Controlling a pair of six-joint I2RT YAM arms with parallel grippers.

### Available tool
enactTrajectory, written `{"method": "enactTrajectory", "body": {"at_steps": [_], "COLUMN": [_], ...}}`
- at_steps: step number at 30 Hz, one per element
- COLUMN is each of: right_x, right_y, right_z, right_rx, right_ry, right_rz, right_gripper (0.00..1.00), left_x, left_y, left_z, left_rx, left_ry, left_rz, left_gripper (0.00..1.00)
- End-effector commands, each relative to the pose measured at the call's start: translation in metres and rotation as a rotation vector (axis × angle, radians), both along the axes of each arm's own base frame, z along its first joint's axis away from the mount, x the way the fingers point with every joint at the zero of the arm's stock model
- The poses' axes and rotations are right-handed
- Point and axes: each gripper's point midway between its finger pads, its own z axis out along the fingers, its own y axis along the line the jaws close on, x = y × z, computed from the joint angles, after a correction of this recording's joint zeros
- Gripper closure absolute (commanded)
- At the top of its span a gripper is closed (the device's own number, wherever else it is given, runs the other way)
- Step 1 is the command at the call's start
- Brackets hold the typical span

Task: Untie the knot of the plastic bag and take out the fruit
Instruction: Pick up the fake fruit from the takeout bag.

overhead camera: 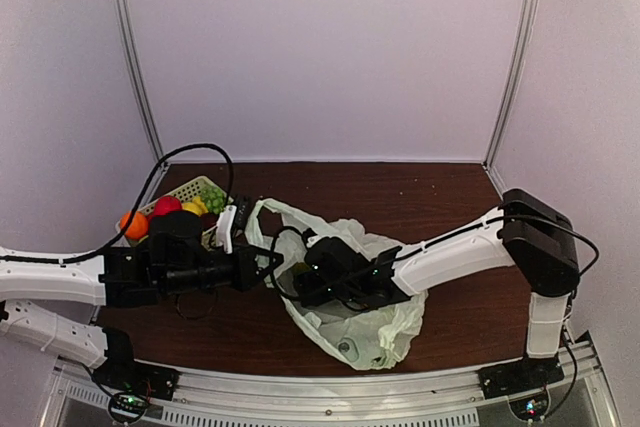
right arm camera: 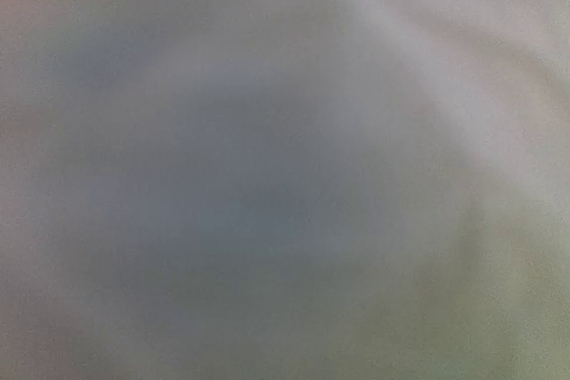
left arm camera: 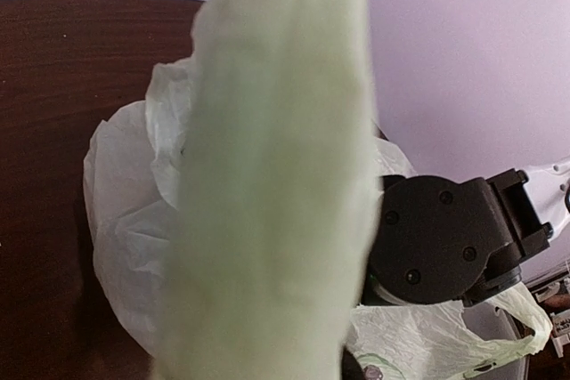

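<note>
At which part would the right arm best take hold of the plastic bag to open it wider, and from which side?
Probably the loop handle arching free at the near side of the plastic bag: a thin raised band, easy to pinch between the jaws. Come from the right and above, because the left gripper, shut on another strip, occupies the left side.

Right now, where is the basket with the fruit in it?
In the top view, the basket sits at the table's left rear, just behind the left arm and to the left of the plastic bag.
</note>
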Motion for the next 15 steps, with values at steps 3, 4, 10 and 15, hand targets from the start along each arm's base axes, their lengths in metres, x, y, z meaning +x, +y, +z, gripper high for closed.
{"method": "enactTrajectory", "body": {"at_steps": [3, 4, 10, 15], "right_x": [0.017, 0.019, 0.024, 0.025], "right_y": [0.008, 0.009, 0.017, 0.024], "right_z": [-0.003, -0.006, -0.016, -0.006], "right_rx": [-0.013, -0.014, -0.014, 0.007], "right_ry": [-0.058, -0.055, -0.066, -0.083], "right_rz": [-0.005, -0.005, 0.025, 0.059], "right_gripper": [0.2, 0.19, 0.28, 0.45], "left_x": [0.001, 0.001, 0.0, 0.002], "left_y": [-0.005, -0.006, -0.006, -0.001], "left_z": [0.009, 0.008, 0.005, 0.006], "left_rx": [-0.027, -0.027, -0.032, -0.028], "left_ry": [-0.011, -0.007, 0.005, 0.005], "left_rz": [-0.002, -0.003, -0.005, 0.017], "left_gripper": [1.0, 1.0, 1.0, 1.0]}}
